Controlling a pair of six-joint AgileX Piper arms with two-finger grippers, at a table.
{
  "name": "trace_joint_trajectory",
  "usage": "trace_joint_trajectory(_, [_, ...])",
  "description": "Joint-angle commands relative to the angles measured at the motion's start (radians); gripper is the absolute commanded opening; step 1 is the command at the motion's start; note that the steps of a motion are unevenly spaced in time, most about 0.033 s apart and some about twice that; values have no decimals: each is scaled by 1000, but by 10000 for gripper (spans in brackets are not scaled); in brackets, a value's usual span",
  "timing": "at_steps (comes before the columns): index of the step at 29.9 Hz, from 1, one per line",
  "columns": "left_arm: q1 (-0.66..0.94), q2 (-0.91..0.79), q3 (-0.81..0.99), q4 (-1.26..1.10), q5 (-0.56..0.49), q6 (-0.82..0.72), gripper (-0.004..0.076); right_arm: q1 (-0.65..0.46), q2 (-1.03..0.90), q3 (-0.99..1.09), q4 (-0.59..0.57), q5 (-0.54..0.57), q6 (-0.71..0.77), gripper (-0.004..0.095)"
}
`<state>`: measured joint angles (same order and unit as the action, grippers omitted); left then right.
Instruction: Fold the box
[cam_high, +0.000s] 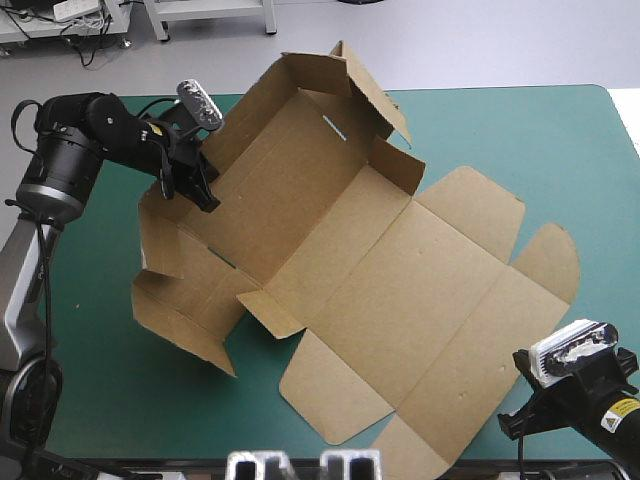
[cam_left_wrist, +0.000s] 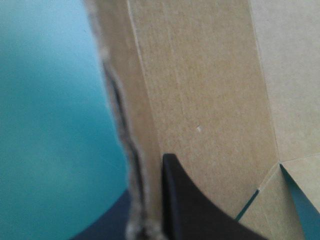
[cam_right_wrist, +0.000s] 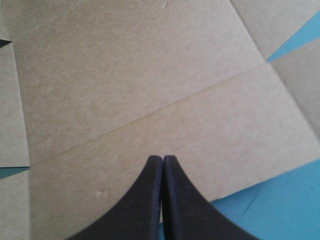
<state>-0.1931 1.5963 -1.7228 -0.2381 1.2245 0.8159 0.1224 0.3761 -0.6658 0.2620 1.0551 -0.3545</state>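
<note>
Left gripper (cam_high: 205, 193): it was clamped on the box's left wall (cam_high: 232, 130). One black finger (cam_left_wrist: 185, 200) lay against the inner face and the other sat outside, with the board's raw edge between them.
Right gripper (cam_right_wrist: 163, 159): its fingers were pressed together into a single point, closed on themselves. It was low at the table's near right corner, just beside the near edge of the lid.
Box (cam_high: 300, 190): the brown box sat half-formed across the middle of the table, turned at a slant to its edges, with its tray end toward the left arm.
Walls: the left wall and far wall (cam_high: 325, 72) stood raised. The near wall (cam_high: 185, 315) leaned outward, its end flaps loose.
Lid (cam_high: 450, 300): it lay flat on the cover, stretching toward the right arm, with rounded tabs along its far and near sides.
Table (cam_high: 520, 130): the teal-green cover showed on all sides of the board.
</note>
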Motion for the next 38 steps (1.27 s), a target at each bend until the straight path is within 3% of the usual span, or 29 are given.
trace_joint_trajectory(1, [-106, -49, -78, 136, -50, -2, -10, -3, 8, -47, 29, -105, -18, -24])
trace_joint_trajectory(6, [-269, -47, -80, 395, -27, 14, -10, -3, 34, -144, 29, -164, -25, -24])
trace_joint_trajectory(11, [-416, -47, -80, 566, -75, -7, -10, -3, 129, -285, 27, -168, -45, -24])
trace_joint_trajectory(17, [-538, -47, -80, 680, -155, -27, -10, -3, 276, -463, 8, -164, -70, -24])
trace_joint_trajectory(24, [-622, -57, -43, 749, -170, -80, -10, -3, 427, -621, 5, -146, -88, -24])
trace_joint_trajectory(29, [-690, -120, 138, 947, -287, -181, -10, -3, 503, -671, 14, -136, -91, -24])
trace_joint_trajectory(38, [-711, -341, 587, 1330, -555, -588, -10, -3, 580, -719, 94, -115, -149, -24])
